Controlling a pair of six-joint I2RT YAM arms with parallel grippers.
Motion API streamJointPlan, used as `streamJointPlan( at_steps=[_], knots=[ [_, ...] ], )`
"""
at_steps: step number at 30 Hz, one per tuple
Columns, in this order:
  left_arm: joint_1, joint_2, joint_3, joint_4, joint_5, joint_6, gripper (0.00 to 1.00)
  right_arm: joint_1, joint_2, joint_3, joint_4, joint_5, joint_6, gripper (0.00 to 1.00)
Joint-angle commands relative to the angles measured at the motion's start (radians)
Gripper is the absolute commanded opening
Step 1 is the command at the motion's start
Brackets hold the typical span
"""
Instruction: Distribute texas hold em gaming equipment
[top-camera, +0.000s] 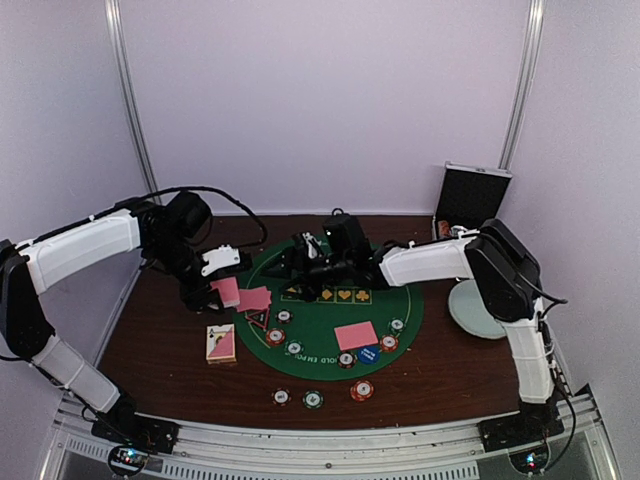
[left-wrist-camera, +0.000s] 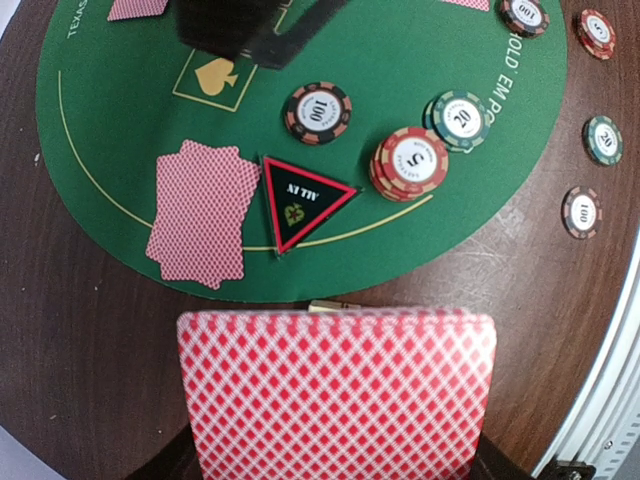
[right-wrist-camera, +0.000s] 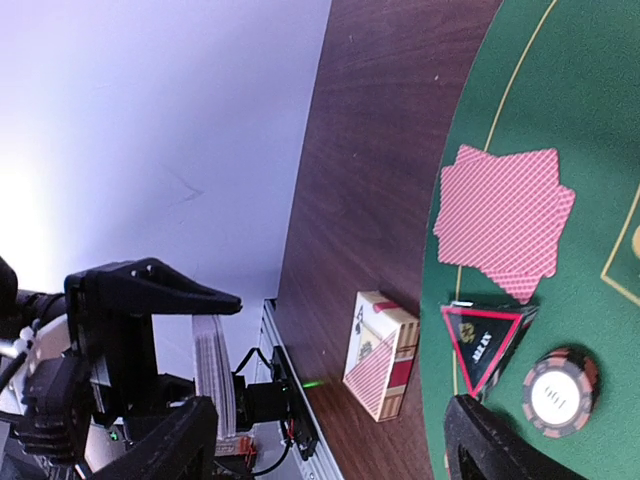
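Note:
My left gripper (top-camera: 212, 287) is shut on a stack of red-backed playing cards (left-wrist-camera: 335, 390), held just off the green mat's left edge. The cards hide its fingers. Two more red-backed cards (left-wrist-camera: 198, 212) lie fanned on the mat (left-wrist-camera: 120, 130) beside a black-and-red triangular marker (left-wrist-camera: 300, 200). Striped chips marked 100 (left-wrist-camera: 318, 112), 5 (left-wrist-camera: 410, 162) and 20 (left-wrist-camera: 459, 118) sit close by. My right gripper (right-wrist-camera: 330, 450) hovers open over the mat's far left with nothing between its fingers (right-wrist-camera: 500, 450). Another card pair (top-camera: 356, 335) and a blue dealer disc (top-camera: 368, 353) lie near the mat's front.
A card box (top-camera: 221, 343) lies on the brown table left of the mat. Three loose chips (top-camera: 313, 399) sit in front of the mat. The black-and-silver case (top-camera: 472, 200) stands open at the back right, with a pale plate (top-camera: 475, 308) in front of it.

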Motion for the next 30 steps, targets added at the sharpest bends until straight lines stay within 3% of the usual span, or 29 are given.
streamJointPlan(
  at_steps=[1,30],
  knots=[
    [0.001,-0.001,0.046,0.007,0.036,-0.019,0.04,0.052,-0.066,-0.074,0.152,-0.05,0.04,0.82],
    [0.001,0.009,0.075,-0.013,0.071,-0.038,0.04,0.135,0.111,0.138,0.229,-0.066,0.167,0.83]
  ],
)
